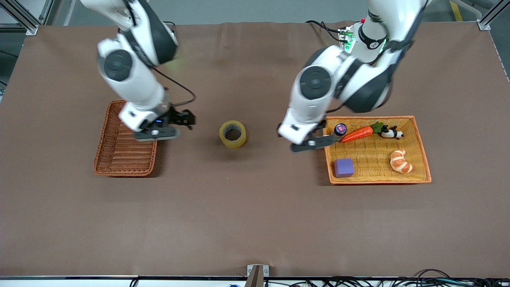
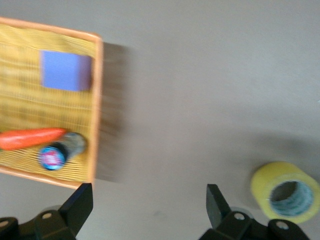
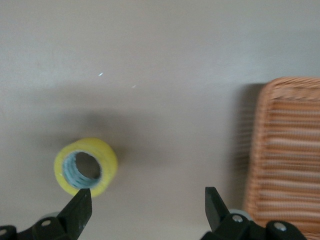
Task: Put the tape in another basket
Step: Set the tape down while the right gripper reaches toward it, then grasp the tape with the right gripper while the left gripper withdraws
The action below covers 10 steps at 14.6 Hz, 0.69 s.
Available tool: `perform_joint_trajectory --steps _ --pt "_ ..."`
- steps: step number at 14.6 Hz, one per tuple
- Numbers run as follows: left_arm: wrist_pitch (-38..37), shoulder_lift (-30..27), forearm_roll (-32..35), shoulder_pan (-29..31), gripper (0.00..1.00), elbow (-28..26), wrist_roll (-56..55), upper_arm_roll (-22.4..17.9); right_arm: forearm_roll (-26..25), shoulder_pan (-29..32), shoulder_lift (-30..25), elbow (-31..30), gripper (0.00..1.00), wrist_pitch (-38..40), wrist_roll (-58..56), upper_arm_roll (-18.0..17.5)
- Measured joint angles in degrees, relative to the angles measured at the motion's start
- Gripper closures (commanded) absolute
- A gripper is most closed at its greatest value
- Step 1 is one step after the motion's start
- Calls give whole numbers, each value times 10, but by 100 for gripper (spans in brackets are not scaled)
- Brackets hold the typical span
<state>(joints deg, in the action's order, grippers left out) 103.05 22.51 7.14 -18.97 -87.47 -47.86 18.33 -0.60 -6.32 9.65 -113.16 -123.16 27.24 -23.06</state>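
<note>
The tape, a yellowish roll with a grey core, lies flat on the brown table between the two baskets. It also shows in the left wrist view and the right wrist view. The dark reddish-brown basket lies toward the right arm's end, empty, and shows in the right wrist view. My right gripper is open and empty, over the table between that basket and the tape. My left gripper is open and empty, over the table beside the orange-yellow tray's edge.
The orange-yellow tray toward the left arm's end holds a purple block, a toy carrot, a small pink-capped bottle, a panda figure and a croissant.
</note>
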Motion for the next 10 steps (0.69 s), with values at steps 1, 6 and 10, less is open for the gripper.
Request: perform_joint_trajectory --steps 1,6,10 --pt "-22 -21 0 16 0 -10 23 0 -7 -19 25 -11 0 -34 31 -2" --pt "-72 -104 -33 114 2 -26 136 0 -73 -103 137 -32 0 -144 167 -3" --pt "-96 -143 -50 183 4 -31 208 0 -134 -112 191 -31 0 -180 227 1"
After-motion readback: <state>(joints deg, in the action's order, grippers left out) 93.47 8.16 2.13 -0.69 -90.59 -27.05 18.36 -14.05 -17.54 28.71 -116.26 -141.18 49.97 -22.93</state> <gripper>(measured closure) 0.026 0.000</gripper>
